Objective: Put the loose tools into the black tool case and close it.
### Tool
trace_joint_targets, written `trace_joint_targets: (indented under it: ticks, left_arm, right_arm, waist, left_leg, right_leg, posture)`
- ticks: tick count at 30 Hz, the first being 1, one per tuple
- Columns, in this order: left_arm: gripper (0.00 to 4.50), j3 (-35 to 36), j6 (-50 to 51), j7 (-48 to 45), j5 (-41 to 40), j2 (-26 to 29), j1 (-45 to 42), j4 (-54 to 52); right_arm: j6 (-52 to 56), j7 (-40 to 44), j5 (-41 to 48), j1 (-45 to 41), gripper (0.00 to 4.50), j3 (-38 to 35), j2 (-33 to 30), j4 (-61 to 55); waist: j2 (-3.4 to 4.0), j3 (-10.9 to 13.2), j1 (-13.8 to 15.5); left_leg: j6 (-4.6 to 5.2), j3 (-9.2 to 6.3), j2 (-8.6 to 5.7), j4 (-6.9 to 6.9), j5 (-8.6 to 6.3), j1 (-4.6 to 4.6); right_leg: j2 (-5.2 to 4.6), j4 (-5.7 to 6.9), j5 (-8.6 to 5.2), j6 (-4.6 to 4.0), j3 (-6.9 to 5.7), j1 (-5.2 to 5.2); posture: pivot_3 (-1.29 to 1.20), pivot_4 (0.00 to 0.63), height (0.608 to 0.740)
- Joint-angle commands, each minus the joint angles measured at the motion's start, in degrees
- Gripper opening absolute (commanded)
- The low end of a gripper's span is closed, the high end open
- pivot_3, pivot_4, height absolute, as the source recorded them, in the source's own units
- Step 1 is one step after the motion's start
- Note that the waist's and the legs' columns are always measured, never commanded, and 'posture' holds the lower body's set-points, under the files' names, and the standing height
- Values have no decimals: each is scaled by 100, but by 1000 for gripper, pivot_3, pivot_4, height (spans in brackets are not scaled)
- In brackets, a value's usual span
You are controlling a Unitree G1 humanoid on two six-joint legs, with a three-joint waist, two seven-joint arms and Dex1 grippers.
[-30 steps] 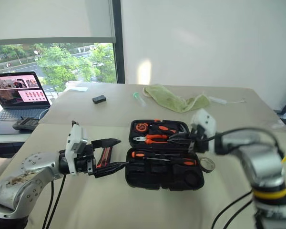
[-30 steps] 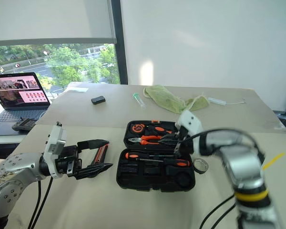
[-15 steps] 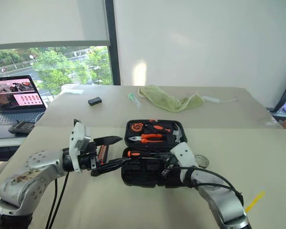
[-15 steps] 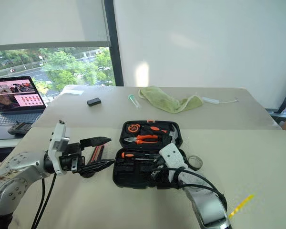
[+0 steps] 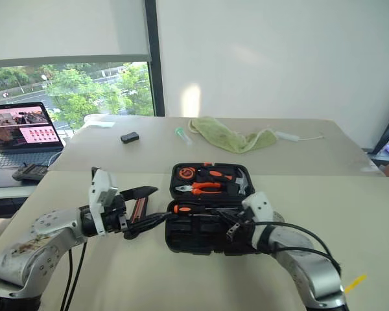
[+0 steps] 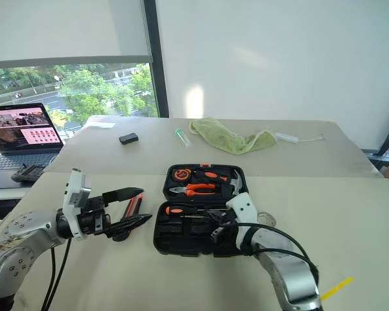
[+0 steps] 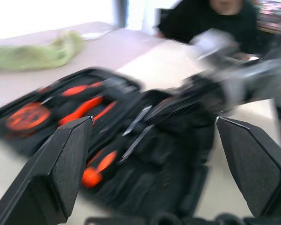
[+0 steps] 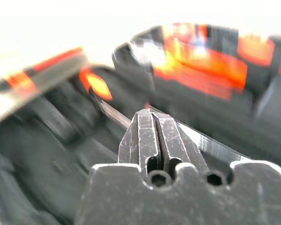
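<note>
Rounded black moulded-plastic tool case [image 5: 207,223]

The black tool case [image 5: 211,210] lies open flat on the desk, lid half at 12 o'clock, tray half toward the robot. A long orange-and-black-handled screwdriver [image 5: 198,210] lies crosswise along the tray's far edge. The orange-black utility knife [image 6: 131,208] lies loose on the desk at the case's 9 o'clock, just beside it.
</note>
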Motion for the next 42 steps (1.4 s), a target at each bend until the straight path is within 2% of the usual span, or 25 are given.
trace_joint_targets:
  ticks: [1, 2, 4, 5, 10, 11, 17, 20, 22, 26, 29, 31, 34, 37, 39, 42]
  left_arm:
    - [4500, 272, 375, 1125, 235, -161, 61, -201]
    - [4500, 290, 640, 1531, 311, -202, 25, -199]
    - [4500, 317, 1412, 2358, 446, -192, -102, -193]
    - [4500, 305, 1687, 2666, 551, -173, -171, -207]
    - [4500, 196, 2809, 3281, 905, 164, -699, 342]
    - [4500, 64, 2875, 3233, 1026, 309, -730, 483]
    - [4500, -384, 3031, 2894, 1406, 627, -921, 1259]
    - [3769, -453, 3168, 2635, 1324, 557, -965, 1482]
    - [3064, -359, 3225, 2597, 1327, 481, -991, 1585]
    - [1449, -278, 2936, 2353, 1413, 553, -1014, 1672]
    - [478, -98, 2432, 1783, 1233, 578, -1167, 1622]
    - [463, 4, 2169, 1051, 799, 595, -1356, 1371]
    - [463, -560, 1856, -187, 469, 835, -1919, 950]
    - [463, -1745, 921, -1417, 1033, 1000, -2480, 868]
    - [463, -2264, 556, -1768, 1298, 834, -2845, 1084]
    - [463, -3137, -213, -2154, 2029, 460, -3339, 1543]
  right_arm:
    - [-214, 797, 925, 49, 1222, -554, -584, -768]
    - [-202, 1006, 1082, 53, 1477, -702, -853, -855]
    - [-108, 1393, 1446, 71, 2313, -1014, -1396, -973]
    - [-70, 1542, 1611, 90, 2505, -1141, -1616, -1006]
    - [74, 2244, 2459, 284, 4362, -1831, -2629, -1064]
    - [29, 2303, 2498, 310, 4470, -1905, -2735, -1054]
    - [-254, 2190, 2300, 511, 4470, -1886, -2876, -1073]
    - [-292, 2026, 2251, 638, 4500, -1870, -2839, -1207]
    - [-308, 1925, 2242, 731, 4500, -1904, -2818, -1314]
    - [-561, 1812, 2057, 1009, 4500, -1972, -2775, -1515]
    - [-644, 1663, 1995, 1184, 4500, -2020, -2729, -1617]
    - [-693, 1591, 1976, 1332, 4500, -2085, -2699, -1682]
    - [-717, 1526, 1974, 1601, 4500, -2257, -2679, -1773]
    - [-766, 1471, 1952, 1930, 4500, -2483, -2635, -1924]
    - [-774, 1469, 1989, 2135, 4500, -2615, -2615, -2012]
    - [-783, 1478, 2073, 2510, 4500, -2914, -2545, -2123]
  waist:
    - [-7, 4, 9]
    - [-12, 7, 13]
    - [-12, 9, 20]
    - [-15, 16, 25]
    - [-46, 39, 90]
    - [-47, 41, 87]
    - [-51, 44, 81]
    - [-54, 46, 95]
    - [-53, 46, 97]
    - [-52, 46, 106]
    - [-53, 47, 125]
    - [-61, 52, 147]
    - [-77, 60, 203]
    - [-69, 57, 248]
    - [-38, 56, 237]
    - [-36, 58, 220]
  left_leg:
    - [2, -2, 1, 0, -2, 0]
    - [3, -4, 3, 0, -3, 0]
    - [7, -9, 2, 0, -7, 0]
    - [8, -9, 0, 0, -7, 0]
    - [7, -17, 0, 2, -7, 3]
    - [7, -17, 0, 2, -6, 2]
    - [5, -14, 0, -2, -8, -7]
    - [4, -17, 0, -1, -7, -15]
    - [3, -18, -1, -1, -7, -18]
    - [3, -19, -3, -1, -7, -19]
    - [0, -19, -4, -1, -6, -21]
    - [-14, -21, -4, 0, 2, -30]
    - [-28, -26, -5, 2, 12, -46]
    - [-47, -21, -14, 7, 25, -58]
    - [-35, -10, -19, 4, 19, -47]
    - [15, 6, -18, 7, -7, -37]
  right_leg:
    - [0, -4, -1, 2, -2, 6]
    - [0, -7, -1, 2, -6, 8]
    - [-5, -8, -1, 2, -8, 9]
    - [-8, -7, -1, 2, -7, 9]
    - [-9, -3, 0, 1, -15, 14]
    - [-9, -1, 0, 0, -15, 13]
    - [-17, -6, -1, 0, -12, 5]
    - [-29, -6, -1, 0, -13, -1]
    - [-76, -4, -1, 1, -13, -5]
    - [-88, -4, -1, 1, -13, -4]
    - [-92, -5, -1, 1, -13, -5]
    - [-96, -5, -1, 1, -14, -8]
    - [-98, -5, -1, 0, -18, -20]
    - [-84, -5, 0, -1, -23, -30]
    - [-63, -18, 0, -1, -23, -15]
    - [-31, -39, 2, 7, -17, 6]
  posture:
    - [0, 150, 740]
    - [0, 150, 740]
    - [0, 150, 740]
    - [0, 150, 740]
    - [0, 150, 740]
    - [0, 150, 740]
    - [0, 150, 740]
    - [0, 150, 740]
    - [0, 150, 740]
    - [0, 150, 740]
    - [0, 150, 740]
    - [0, 150, 740]
    - [0, 150, 740]
    - [0, 150, 740]
    - [0, 150, 740]
    - [0, 150, 740]
